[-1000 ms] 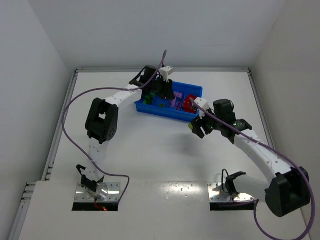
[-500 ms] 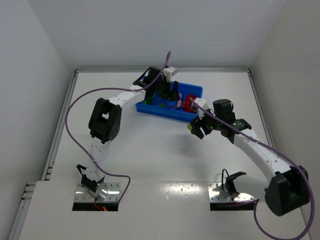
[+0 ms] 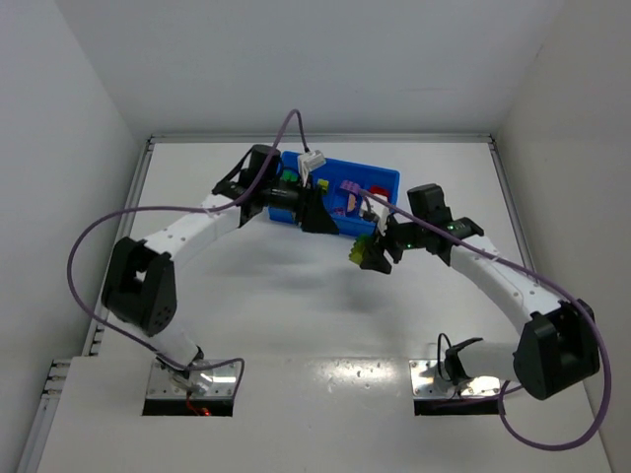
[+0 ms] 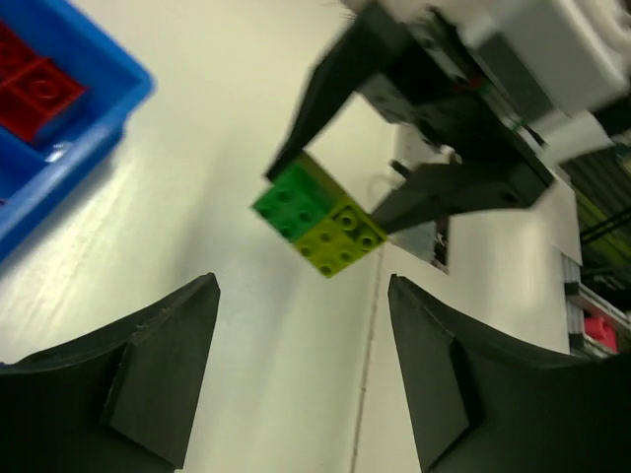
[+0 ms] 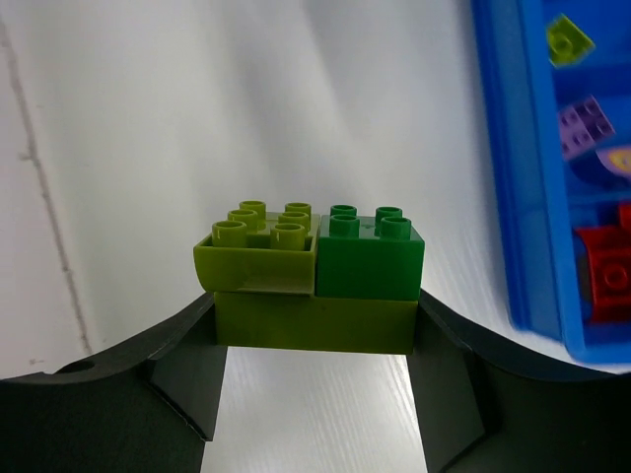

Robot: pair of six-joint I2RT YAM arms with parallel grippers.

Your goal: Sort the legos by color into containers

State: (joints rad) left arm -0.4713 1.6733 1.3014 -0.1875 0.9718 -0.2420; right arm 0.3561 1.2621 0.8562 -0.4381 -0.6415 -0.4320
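Note:
My right gripper [image 5: 315, 330] is shut on a cluster of legos [image 5: 311, 281]: a long yellow-green brick with a yellow-green and a dark green brick on top. The top view shows the cluster [image 3: 361, 251] held over the table just in front of the blue tray [image 3: 383, 180]. My left gripper [image 4: 301, 379] is open and holds nothing. It faces the cluster [image 4: 320, 219] from a short distance, in front of the tray [image 3: 317, 213]. Red legos [image 4: 30, 84] lie in one of the containers. Purple [image 5: 584, 123] and yellow-green [image 5: 569, 39] legos lie in others.
The blue tray [image 5: 532, 197] stands at the back middle of the white table. White walls enclose the table on three sides. Purple cables [image 3: 148, 212] arc over both arms.
The left gripper has opened, and its arm has swung out of the tray to the front, toward the right gripper. The right gripper has shifted a little left with the cluster.

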